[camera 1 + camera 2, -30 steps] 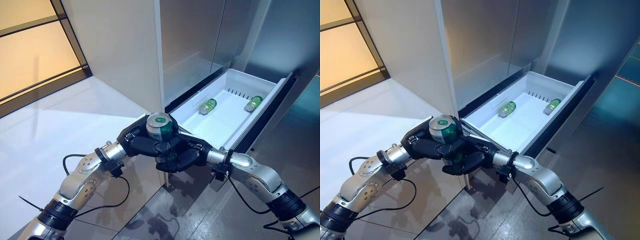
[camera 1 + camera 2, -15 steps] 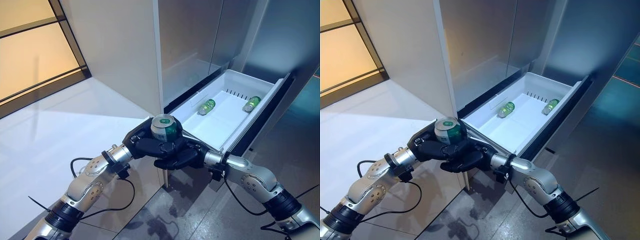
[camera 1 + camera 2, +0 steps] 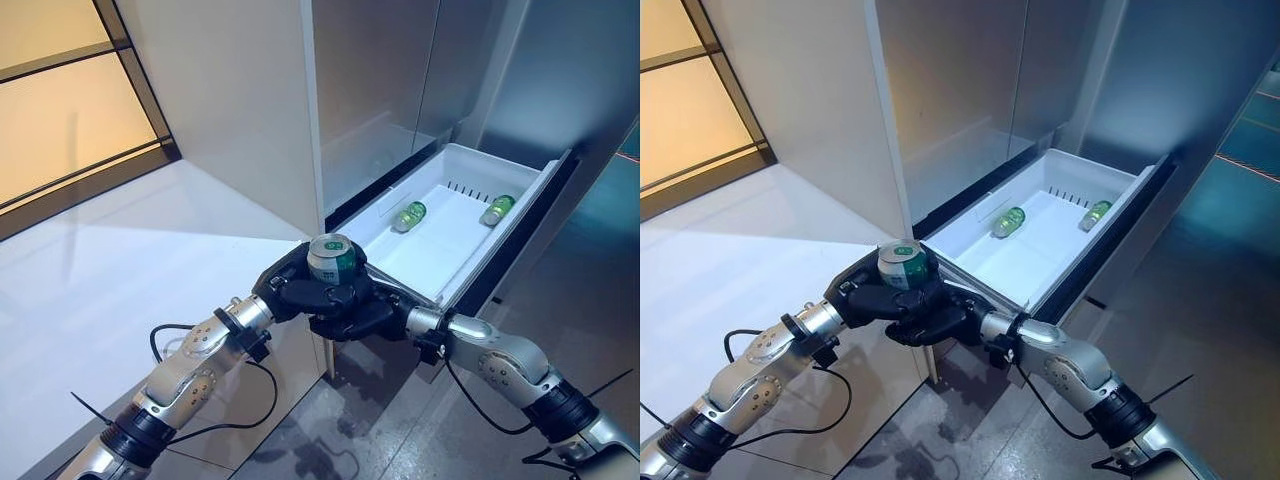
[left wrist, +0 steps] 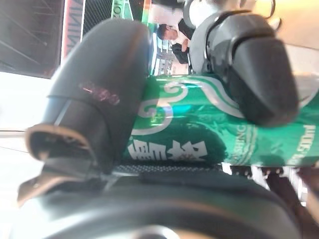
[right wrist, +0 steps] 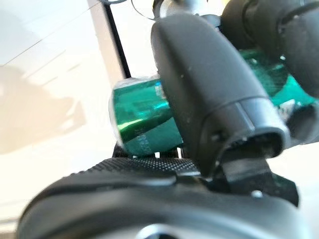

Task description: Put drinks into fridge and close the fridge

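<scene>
A green drink can (image 3: pixel 332 258) stands upright, held in my left hand just before the near corner of the open white fridge drawer (image 3: pixel 445 245). My left hand (image 3: pixel 290 290) wraps it from the left, and its wrist view shows thumb and fingers curled on the can (image 4: pixel 209 129). From the right and below, my right hand (image 3: pixel 365 315) is only starting to close on the can (image 5: pixel 139 119). Two more green cans (image 3: pixel 409 215) (image 3: pixel 496 209) lie on their sides at the drawer's far end.
The grey fridge front (image 3: pixel 380 80) rises above the pulled-out drawer. A white panel (image 3: pixel 230 100) stands to its left, with a white counter top and amber window panes (image 3: pixel 70 110) beyond. Dark grey floor (image 3: pixel 330 430) lies under the arms.
My left hand has carried the can a little down and right, closer to the drawer's near corner, and the arms reach further out. The view has shifted slightly.
</scene>
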{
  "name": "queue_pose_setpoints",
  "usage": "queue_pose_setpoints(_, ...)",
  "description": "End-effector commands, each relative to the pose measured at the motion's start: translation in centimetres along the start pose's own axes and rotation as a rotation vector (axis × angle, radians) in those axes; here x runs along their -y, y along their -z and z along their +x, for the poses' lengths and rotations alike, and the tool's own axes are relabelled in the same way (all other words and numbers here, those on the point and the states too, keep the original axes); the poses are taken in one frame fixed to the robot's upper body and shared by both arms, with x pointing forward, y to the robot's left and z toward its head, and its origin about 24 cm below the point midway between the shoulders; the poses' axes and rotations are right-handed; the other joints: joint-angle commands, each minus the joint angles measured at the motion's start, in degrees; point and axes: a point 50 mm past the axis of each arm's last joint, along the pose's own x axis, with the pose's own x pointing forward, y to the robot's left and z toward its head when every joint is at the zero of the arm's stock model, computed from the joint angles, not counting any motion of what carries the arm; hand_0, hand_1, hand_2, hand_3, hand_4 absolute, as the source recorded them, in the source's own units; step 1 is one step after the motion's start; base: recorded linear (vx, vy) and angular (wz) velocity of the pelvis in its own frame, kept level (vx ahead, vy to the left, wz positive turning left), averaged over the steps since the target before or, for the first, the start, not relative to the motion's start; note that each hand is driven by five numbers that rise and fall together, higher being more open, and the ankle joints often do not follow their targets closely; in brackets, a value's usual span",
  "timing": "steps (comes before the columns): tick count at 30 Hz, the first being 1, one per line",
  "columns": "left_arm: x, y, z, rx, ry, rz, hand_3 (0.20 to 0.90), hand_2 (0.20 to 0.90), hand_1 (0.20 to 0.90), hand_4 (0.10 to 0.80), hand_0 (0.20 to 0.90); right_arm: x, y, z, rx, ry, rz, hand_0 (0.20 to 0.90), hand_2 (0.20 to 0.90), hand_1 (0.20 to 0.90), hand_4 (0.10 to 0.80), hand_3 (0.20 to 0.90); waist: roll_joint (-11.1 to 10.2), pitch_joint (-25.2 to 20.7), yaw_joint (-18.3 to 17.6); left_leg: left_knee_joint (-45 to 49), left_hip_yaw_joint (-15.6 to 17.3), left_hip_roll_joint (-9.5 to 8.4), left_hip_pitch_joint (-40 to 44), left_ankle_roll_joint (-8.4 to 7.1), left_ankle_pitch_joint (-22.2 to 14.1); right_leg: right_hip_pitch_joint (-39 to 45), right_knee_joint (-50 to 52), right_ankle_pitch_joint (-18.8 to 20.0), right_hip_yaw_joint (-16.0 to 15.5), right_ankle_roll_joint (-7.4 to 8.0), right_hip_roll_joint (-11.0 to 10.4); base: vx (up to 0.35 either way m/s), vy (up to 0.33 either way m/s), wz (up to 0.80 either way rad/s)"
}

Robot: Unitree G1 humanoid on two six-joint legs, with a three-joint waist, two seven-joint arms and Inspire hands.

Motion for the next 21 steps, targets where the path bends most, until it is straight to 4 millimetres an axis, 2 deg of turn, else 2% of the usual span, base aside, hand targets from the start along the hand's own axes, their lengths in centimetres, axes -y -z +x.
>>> queue_pose_setpoints(1, 3.93, -7.98, 4.93, 0.465, 0.222, 0.039, 0.2, 0.3, 0.3, 0.1, 0.3, -8.78, -6.28, 3.77, 0.308, -0.464, 0.05, 0.3, 0.3, 0.3, 0.1, 0.2, -1.81, -3.72, -0.87, 1.65, -1.92, -3.99, -0.81, 1.76, -3.68, -1.98, 6.65, -6.38, 1.44, 1.03, 1.63, 0.0, 0.0, 0.0)
queue_pose_setpoints(21, 4.24, -7.21, 5.39, 0.424, 0.205, 0.083, 0.2, 0.3, 0.3, 0.1, 0.3, -9.49, -6.63, 4.25, 0.325, -0.466, 0.054, 0.3, 0.3, 0.3, 0.1, 0.2, -1.72, -3.6, -0.65, 1.89, -2.0, -4.13, -0.6, 1.98, -3.89, -1.77, 6.85, -6.52, 1.25, 1.04, 1.48, 0.0, 0.0, 0.0)
